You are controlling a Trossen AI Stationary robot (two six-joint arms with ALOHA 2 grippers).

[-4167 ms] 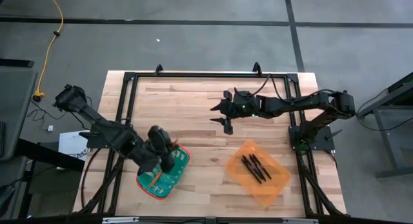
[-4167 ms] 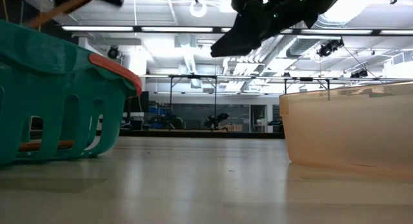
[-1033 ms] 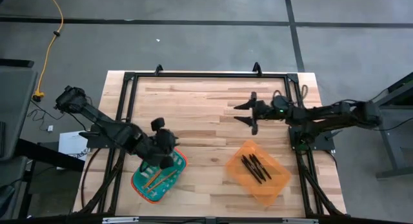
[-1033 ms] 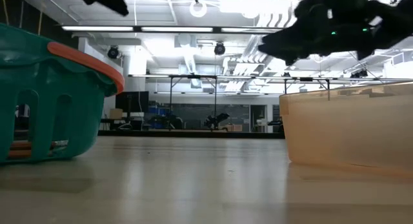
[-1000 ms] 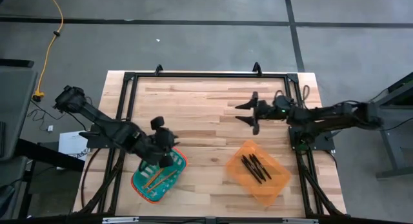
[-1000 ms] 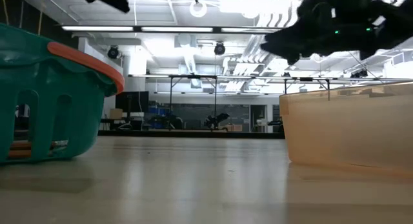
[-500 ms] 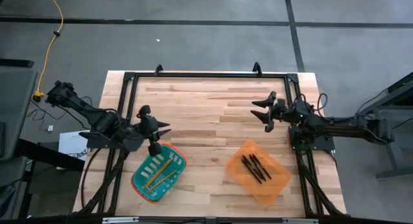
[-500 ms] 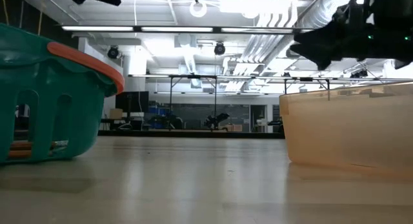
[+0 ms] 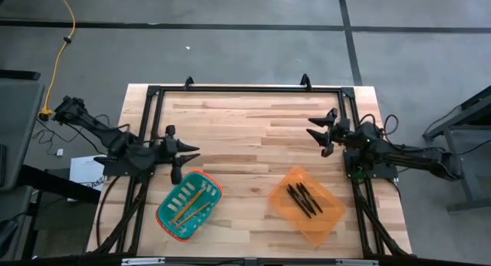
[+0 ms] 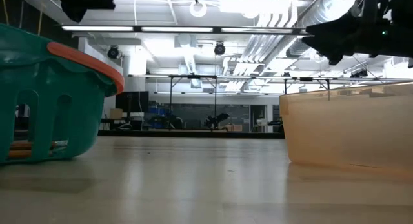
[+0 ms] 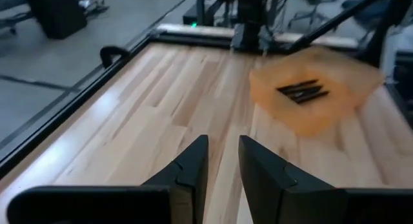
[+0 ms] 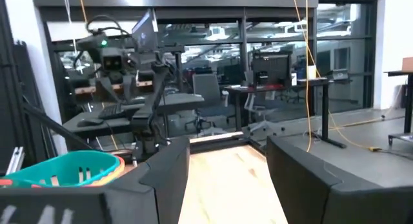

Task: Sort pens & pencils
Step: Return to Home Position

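– The pens (image 9: pixel 303 198) and the pencils (image 9: pixel 188 207): where are they from each claw?
– The left claw (image 9: pixel 186 153) is parted only narrowly and holds nothing. The pencils lie just beside it in the green basket (image 9: pixel 217 191). The right claw (image 9: pixel 317 132) gapes wider and is also empty. The pens lie near it in the orange bin (image 9: pixel 328 220), apart from it.
– How would they handle?
– Light, stiff and thin, likely to roll. I'd pinch mid-shaft, across the length.
– Anything unclear?
– The pens overlap, so their count is hard to read. The basket wall hides part of the pencils. The low view cuts off both claws.
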